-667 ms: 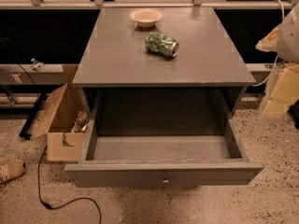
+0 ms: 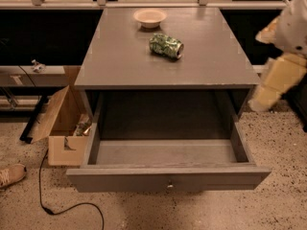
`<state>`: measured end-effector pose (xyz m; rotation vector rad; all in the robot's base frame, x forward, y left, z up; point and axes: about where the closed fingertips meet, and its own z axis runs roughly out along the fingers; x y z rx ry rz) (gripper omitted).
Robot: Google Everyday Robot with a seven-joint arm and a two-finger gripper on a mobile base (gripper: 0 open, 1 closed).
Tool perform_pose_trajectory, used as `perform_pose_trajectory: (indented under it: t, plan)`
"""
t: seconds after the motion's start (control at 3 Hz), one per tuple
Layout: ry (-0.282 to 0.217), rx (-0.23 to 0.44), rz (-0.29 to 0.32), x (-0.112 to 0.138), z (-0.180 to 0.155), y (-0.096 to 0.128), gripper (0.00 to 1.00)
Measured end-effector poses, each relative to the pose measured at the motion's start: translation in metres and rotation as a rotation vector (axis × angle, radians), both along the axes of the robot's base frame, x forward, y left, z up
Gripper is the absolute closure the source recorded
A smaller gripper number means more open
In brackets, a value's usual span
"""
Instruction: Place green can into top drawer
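The green can point(image 2: 166, 46) lies on its side on the grey cabinet top point(image 2: 120, 61), a little in front of and to the right of the pale bowl point(image 2: 150, 17). The top drawer point(image 2: 168, 178) is pulled fully out and its inside is bare. My gripper point(image 2: 261, 102) hangs at the end of the cream arm at the right edge of the camera view. It is beside the cabinet's right side, above the level of the top and far from the can. It holds nothing that I can see.
An open cardboard box point(image 2: 60, 123) with clutter stands on the floor left of the cabinet. A black cable point(image 2: 72, 207) runs across the floor and a shoe point(image 2: 12, 175) is at the far left. A railing and dark shelving lie behind the cabinet.
My arm has shifted a little to the left, towards the cabinet's right side. The can, the bowl and the drawer have not moved.
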<state>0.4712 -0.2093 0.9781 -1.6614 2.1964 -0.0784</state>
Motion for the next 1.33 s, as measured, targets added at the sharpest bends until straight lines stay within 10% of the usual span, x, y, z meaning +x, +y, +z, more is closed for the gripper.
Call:
perform_pose_trajectory:
  t: [0.67, 1.33]
  plan:
    - [-0.132, 0.257, -0.130, 0.123, -0.013, 0.036, 0.00]
    - [-0.139, 0.339, -0.117, 0.155, -0.021, 0.061, 0.00]
